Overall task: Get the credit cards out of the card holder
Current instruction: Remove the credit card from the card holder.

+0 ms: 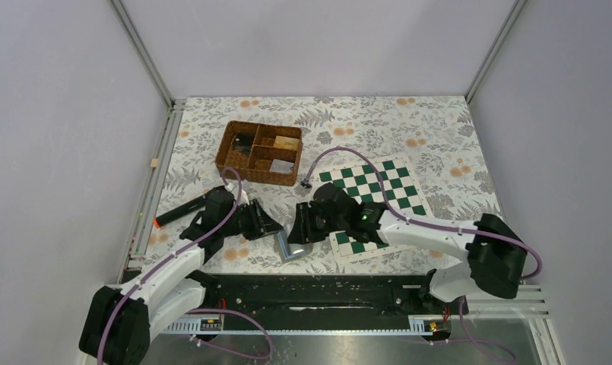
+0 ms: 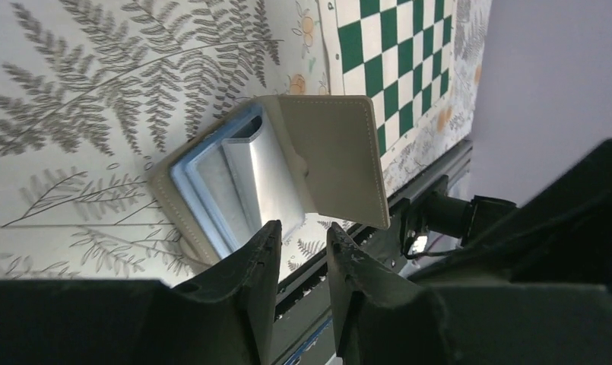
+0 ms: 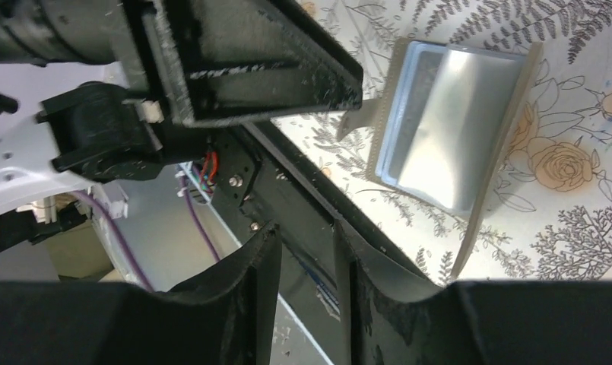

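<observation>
My left gripper (image 2: 301,232) is a bit open, tips right by the card holder's (image 2: 334,152) near edge (can't tell if they touch). My right gripper (image 3: 306,232) is a bit open too, w/ nothing in it. The card holder lies btw them, blue inside up, grey cover tilted up, just left of the chessboard (image 1: 378,190). Flowery cloth (image 1: 439,137), plain grey walls (image 1: 59,114).

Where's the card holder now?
Top view: the card holder lies open between the left tool and right tool, just left of the chessboard.
</observation>
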Robot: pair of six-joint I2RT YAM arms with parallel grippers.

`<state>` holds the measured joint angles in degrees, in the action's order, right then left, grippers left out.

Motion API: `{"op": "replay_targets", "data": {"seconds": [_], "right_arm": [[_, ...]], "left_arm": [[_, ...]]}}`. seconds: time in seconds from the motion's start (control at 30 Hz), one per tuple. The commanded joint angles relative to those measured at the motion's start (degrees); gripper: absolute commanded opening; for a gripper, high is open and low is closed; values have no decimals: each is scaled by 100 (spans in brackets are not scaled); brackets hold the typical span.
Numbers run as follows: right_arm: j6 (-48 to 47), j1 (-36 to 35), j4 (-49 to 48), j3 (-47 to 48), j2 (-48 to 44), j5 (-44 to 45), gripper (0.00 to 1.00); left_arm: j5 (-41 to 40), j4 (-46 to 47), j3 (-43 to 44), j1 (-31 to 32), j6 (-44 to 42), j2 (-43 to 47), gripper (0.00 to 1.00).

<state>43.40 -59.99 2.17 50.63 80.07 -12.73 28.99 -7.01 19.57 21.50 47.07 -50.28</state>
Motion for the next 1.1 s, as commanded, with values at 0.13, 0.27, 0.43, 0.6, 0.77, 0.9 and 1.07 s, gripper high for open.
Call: {"op": "replay_targets", "data": {"seconds": [0.13, 0.27, 0.43, 0.6, 0.77, 0.9, 1.07], "right_arm": [[-235, -39, -259, 240, 627, 811, 37], [-505, -13, -249, 271, 916, 928, 48], [-681, -22, 122, 457, 1257, 1312, 70], [-816, -72, 492, 570, 1445, 1844, 79], [-807, -129, 454, 566, 1636, 1931, 83], [-827, -228, 505, 619, 1757, 2080, 83], [-825, -281, 716, 699, 1835, 2376, 70]], "left_arm": [[205, 1015, -127, 210, -12, -588, 25], [-299, 276, -184, 226, -111, -285, 22], [-677, 5, -306, 249, -42, -69, 20], [-651, 228, -554, 258, 170, -286, 17], [-693, 306, -686, 276, 145, -389, 16], [-742, 250, -676, 275, 201, -293, 15], [-665, 211, -570, 302, 373, 218, 16]]}}
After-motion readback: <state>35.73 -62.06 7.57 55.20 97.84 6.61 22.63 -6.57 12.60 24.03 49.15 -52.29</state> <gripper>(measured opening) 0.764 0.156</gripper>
